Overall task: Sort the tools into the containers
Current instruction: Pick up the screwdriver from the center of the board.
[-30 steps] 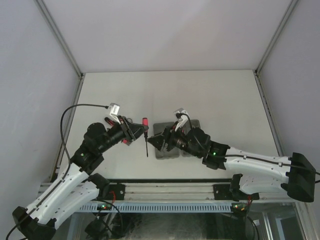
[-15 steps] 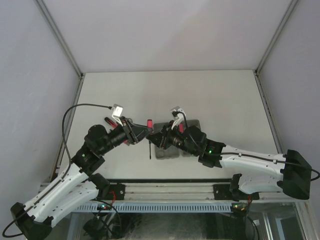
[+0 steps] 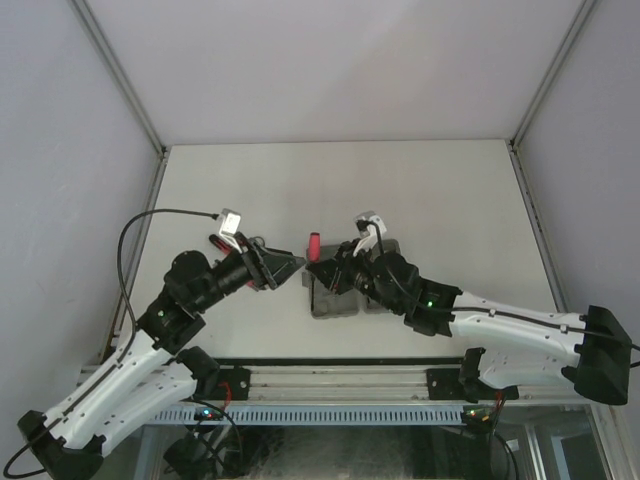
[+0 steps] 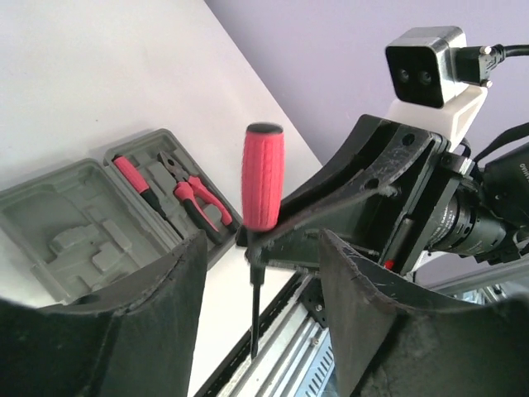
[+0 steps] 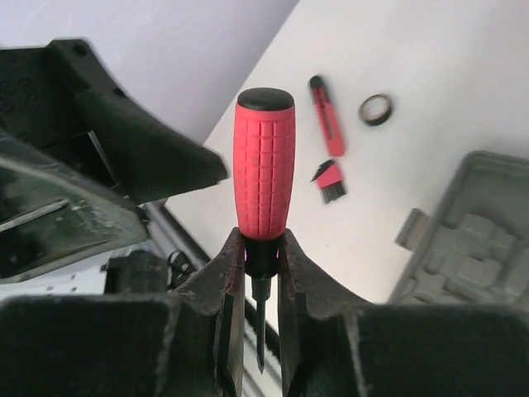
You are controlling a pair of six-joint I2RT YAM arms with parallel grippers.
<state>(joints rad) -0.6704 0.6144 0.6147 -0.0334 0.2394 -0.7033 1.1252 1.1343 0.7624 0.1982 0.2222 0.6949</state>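
A screwdriver with a red handle and thin black shaft stands upright in the air. My right gripper is shut on the black collar just under the handle. From above, the screwdriver hangs at the left edge of the grey containers, between both grippers. My left gripper is open, its fingertips just left of the screwdriver without touching it. One container has bare recesses. The other holds a pair of pliers and another screwdriver.
On the white table, beyond the held screwdriver, lie a slim red tool, a short red-and-black piece and a small dark ring. A metal rail runs along the near table edge. White walls close in the sides and back.
The left gripper has opened and let go of the screwdriver. The right gripper has shut on its collar, and the screwdriver has shifted slightly right toward the containers.
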